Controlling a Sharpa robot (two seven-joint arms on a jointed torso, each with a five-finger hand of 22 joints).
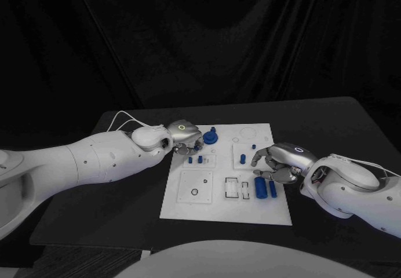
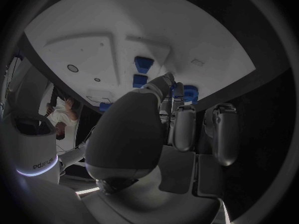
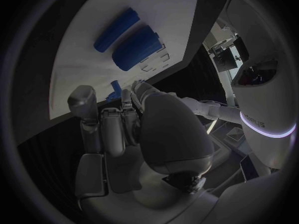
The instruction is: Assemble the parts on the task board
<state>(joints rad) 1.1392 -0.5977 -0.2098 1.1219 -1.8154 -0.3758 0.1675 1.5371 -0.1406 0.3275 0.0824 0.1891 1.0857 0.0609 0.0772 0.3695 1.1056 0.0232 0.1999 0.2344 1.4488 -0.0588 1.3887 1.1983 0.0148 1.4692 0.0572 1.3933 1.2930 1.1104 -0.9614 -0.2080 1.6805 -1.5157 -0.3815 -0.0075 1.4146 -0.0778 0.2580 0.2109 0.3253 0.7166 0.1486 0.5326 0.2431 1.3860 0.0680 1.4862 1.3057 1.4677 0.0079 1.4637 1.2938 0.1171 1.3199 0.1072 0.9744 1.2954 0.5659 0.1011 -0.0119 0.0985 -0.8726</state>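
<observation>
The white task board (image 1: 219, 202) lies in the middle of the black table. My left hand (image 1: 182, 138) hovers over its far left corner, beside a round blue part (image 1: 210, 138). One of its fingers (image 2: 166, 83) reaches down to the board near two small blue pieces (image 2: 139, 80), and the hand seems to hold another small blue piece. My right hand (image 1: 280, 162) is over the board's right side, fingers pointing down. A small blue peg (image 1: 241, 157) stands just off its fingertips (image 3: 127, 100); they do not touch it. Two blue cylinders (image 1: 261, 188) lie side by side next to that hand.
Outlined recesses (image 1: 234, 186) and a square plate with a small ring (image 1: 194, 191) sit on the board's near half. Two small blue pieces (image 1: 196, 158) stand below the left hand. Bare black table (image 1: 125, 202) surrounds the board on all sides.
</observation>
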